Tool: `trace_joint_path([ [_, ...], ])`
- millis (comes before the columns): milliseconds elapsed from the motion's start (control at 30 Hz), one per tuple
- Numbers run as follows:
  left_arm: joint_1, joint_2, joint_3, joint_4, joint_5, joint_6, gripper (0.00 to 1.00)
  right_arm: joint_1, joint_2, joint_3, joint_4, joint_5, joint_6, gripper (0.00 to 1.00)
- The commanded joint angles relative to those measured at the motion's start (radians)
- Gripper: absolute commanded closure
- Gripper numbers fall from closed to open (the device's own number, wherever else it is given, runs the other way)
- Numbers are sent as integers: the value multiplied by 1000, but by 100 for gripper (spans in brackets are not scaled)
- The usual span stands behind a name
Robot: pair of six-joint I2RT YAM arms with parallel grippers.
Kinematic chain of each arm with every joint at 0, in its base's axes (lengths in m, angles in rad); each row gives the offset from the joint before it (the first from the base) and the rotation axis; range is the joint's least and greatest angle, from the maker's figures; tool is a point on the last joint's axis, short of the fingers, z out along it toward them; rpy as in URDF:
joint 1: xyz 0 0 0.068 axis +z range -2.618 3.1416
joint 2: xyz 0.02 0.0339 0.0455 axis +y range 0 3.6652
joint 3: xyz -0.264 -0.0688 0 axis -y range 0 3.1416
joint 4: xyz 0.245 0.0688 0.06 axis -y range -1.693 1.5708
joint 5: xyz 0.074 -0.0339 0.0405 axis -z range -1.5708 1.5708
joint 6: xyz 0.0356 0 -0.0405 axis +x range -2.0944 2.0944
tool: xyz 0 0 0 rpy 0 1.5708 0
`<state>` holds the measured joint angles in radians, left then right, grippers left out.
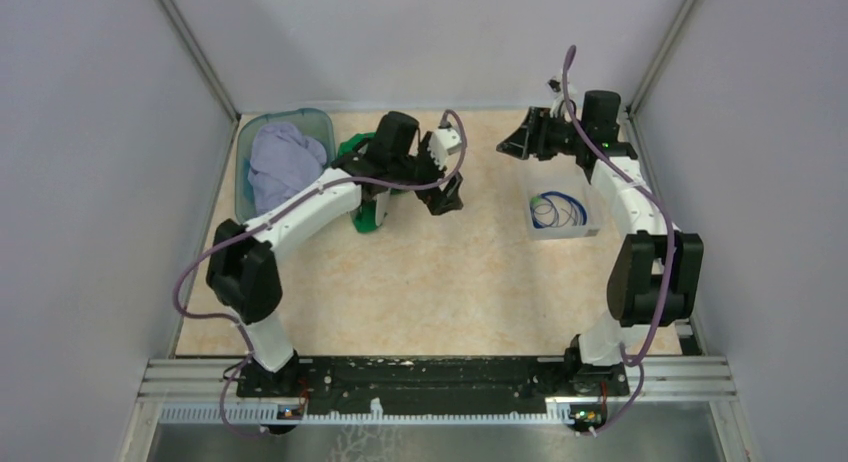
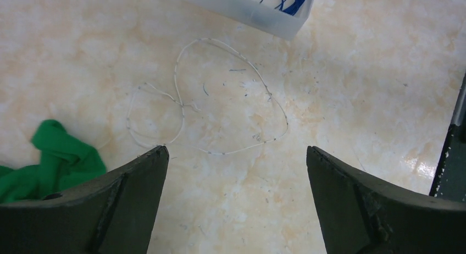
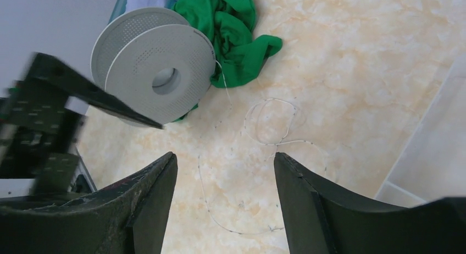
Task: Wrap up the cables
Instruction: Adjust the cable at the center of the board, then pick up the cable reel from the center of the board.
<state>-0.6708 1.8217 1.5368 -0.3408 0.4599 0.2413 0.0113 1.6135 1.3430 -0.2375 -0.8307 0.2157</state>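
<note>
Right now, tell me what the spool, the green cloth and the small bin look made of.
Spool: likely matte pale-grey plastic, with perforated flanges. Green cloth: soft fabric, judging by crumpled folds. Small bin: probably translucent plastic, with milky walls.

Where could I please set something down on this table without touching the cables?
The widest bare patch is the near half of the table, between the left arm and the right arm. The strip between the whitish cable and the clear tray is narrow. The far-left corner is crowded: teal bin, green cloth, spool.
</note>
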Motion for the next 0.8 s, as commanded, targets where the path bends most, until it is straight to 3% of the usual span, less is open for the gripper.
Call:
trace_joint_path([
  [0,7,-161,-2,-105,-64,123,0,22,16,52,13,-6,-30,34],
  [267,83,-372,-182,-113,-408,163,0,118,71,83,2,26,-92,34],
  [400,161,-421,-288,-40,-544,155,9,179,121,134,-29,32,-106,34],
  [567,270,-376,-302,-57,-531,105,24,229,150,164,-47,48,-119,34],
  [767,299,-318,-293,-49,-508,80,35,239,147,149,-55,66,-131,34],
])
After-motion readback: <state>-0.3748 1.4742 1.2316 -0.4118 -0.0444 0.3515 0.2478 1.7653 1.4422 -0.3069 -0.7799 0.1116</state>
